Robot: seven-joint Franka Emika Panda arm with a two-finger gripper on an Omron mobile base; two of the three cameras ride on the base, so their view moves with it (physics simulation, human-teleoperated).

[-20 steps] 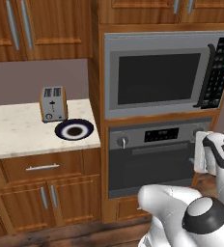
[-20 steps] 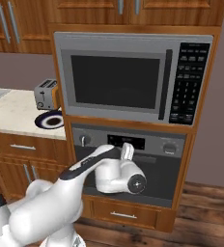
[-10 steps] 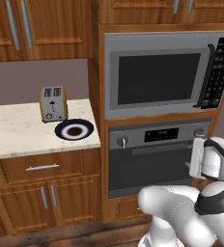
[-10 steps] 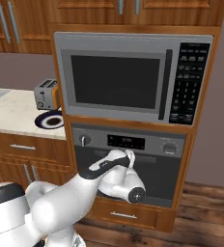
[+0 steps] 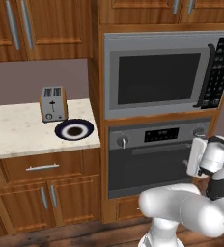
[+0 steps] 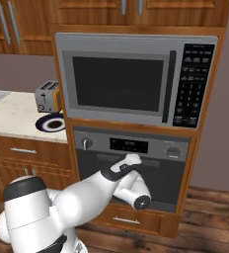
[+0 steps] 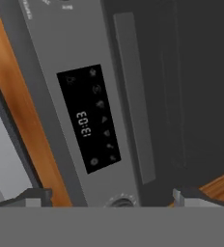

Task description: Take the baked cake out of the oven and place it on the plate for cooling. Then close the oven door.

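Your gripper [image 7: 109, 198] is sitting with its two fingertips [image 7: 34, 197] spread wide, nothing between them, pointing straight at the front of the oven [image 6: 131, 168]. In the hand view you're looking at the dark display strip [image 7: 90, 118] with its clock, and just beside it the long bar handle [image 7: 133, 96] of the oven door [image 7: 191, 87]. Because the hand is rolled, that handle is running top to bottom in the hand view, but in the room it's lying level across the door, as the left base view is showing [image 5: 157, 148]. So the handle is dead ahead of the fingers and a little to one side, close but apart, with its long axis crossing the line of your reach.

The door is looking shut: flat dark glass, grey steel panel above it, a round knob [image 6: 85, 143] at the side. I'd judge the cake is behind it, hidden for now.

Out to the left, the plate [image 5: 74, 130] is waiting on the pale counter [image 5: 17, 132], navy rim and brown centre, just in front of the toaster [image 5: 53, 103]
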